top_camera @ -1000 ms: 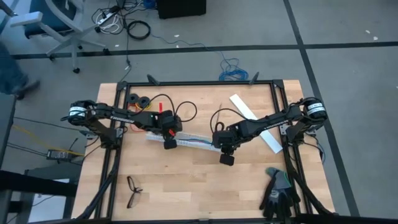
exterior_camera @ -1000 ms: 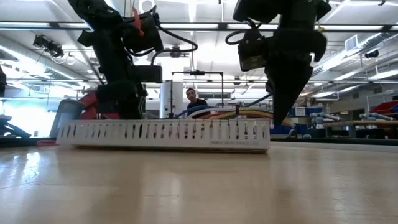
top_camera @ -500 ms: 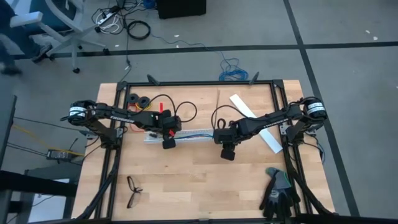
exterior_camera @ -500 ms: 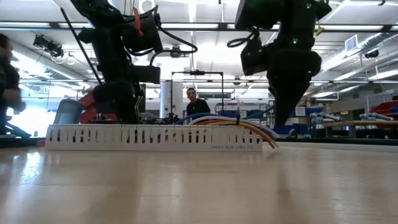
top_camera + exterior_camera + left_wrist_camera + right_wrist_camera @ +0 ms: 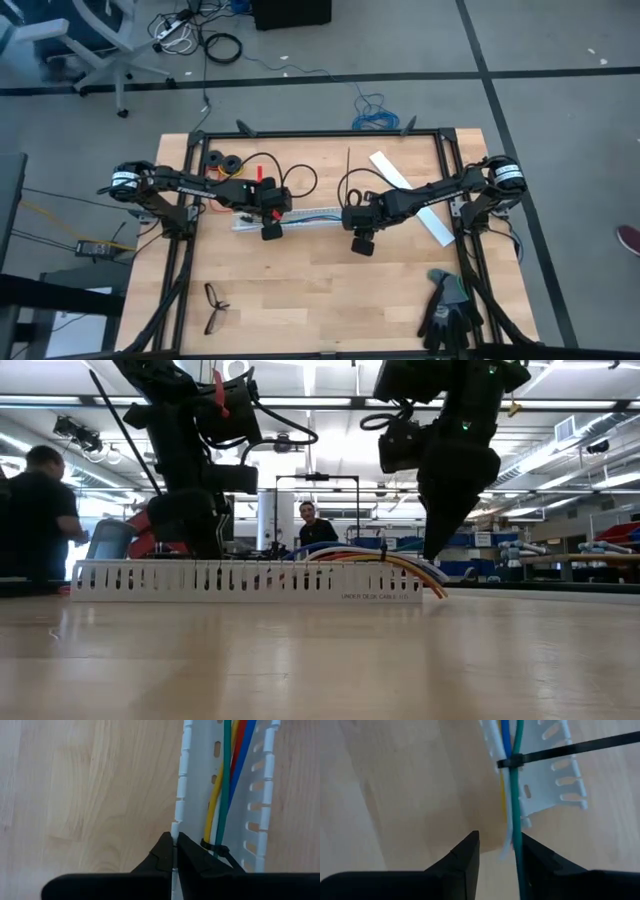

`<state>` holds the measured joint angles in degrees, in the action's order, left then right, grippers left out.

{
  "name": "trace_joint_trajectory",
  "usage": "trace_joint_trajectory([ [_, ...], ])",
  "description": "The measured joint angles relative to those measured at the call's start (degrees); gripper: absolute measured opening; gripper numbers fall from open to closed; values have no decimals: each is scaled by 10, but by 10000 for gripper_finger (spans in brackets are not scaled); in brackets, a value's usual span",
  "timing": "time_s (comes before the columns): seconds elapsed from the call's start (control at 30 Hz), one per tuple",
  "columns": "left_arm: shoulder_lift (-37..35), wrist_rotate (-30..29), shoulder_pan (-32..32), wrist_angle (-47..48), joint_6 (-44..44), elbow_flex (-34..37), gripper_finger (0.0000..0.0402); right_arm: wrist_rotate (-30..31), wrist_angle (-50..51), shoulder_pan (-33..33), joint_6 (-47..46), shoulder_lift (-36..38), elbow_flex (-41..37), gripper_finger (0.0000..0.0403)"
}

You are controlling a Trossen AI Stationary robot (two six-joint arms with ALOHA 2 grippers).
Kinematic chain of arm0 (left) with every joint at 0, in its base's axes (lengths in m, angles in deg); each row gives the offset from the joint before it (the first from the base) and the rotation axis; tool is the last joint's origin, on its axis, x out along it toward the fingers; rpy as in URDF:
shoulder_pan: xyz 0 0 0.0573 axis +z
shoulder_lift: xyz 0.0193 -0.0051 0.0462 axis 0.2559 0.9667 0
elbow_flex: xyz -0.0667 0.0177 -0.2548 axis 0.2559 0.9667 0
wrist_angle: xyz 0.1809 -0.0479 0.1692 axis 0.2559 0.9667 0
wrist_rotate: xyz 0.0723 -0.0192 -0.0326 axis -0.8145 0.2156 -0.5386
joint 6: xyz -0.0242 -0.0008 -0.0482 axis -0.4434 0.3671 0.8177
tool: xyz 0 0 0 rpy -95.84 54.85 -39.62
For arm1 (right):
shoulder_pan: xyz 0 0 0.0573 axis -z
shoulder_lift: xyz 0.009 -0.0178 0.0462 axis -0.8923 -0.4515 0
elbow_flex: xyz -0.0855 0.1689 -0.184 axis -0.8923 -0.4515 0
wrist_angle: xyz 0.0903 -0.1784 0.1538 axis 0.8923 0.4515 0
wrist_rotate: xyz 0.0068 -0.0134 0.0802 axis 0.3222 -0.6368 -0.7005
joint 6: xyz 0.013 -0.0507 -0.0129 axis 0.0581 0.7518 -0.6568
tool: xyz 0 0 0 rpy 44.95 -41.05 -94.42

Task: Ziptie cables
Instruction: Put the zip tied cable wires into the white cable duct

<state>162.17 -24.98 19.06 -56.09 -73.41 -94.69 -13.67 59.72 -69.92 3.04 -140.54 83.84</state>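
1. Take the white slotted strip (image 5: 300, 218) as your landmark; it lies flat on the wooden table (image 5: 300, 300), near the middle.
2. Your left gripper (image 5: 174, 851) is between the left end and the middle of the strip. Its fingers (image 5: 161, 855) are pressed together on one side wall of the strip.
3. The cables (image 5: 226, 780) lie along the inside of the strip, and their ends come out past its right end.
4. One ziptie (image 5: 560, 750) is closed around the cables close to the right end of the strip, and its long tail sticks out across the strip wall. Another ziptie (image 5: 216, 850) wraps the cables near the left gripper.
5. Your right gripper (image 5: 497, 851) is just beyond the right end of the strip. Its fingers (image 5: 465, 852) stand a little apart, with the cable ends between them; you cannot tell if they touch.
6. Black eyeglasses (image 5: 214, 305) and dark gloves (image 5: 445, 310) lie well apart from the strip, nearer the table's front edge.
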Motion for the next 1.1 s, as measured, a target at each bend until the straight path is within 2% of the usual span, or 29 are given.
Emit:
trace_joint_trajectory([
  [0.17, 0, 1, 0, 1, 0, 0, 16, 2, -26, 4, 0, -1, -31, 113],
  [0.4, 0, 1, -1, 1, -1, 0, 16, 0, -115, 6, -7, 3, -90, 104],
  [0.5, 0, 1, -1, 1, -2, 0, 16, 5, -117, 6, -2, 3, -95, 74],
  [0.63, 0, 1, -1, 1, -2, 0, 16, 10, -112, 6, 8, 3, -96, 12],
  [0.83, 0, 2, -1, 1, -14, 0, 16, 11, -70, 6, 10, 12, -80, 5],
  [1.1, 0, 4, -1, 2, -15, 0, 16, 33, -21, 5, 9, 65, -65, 3],
])
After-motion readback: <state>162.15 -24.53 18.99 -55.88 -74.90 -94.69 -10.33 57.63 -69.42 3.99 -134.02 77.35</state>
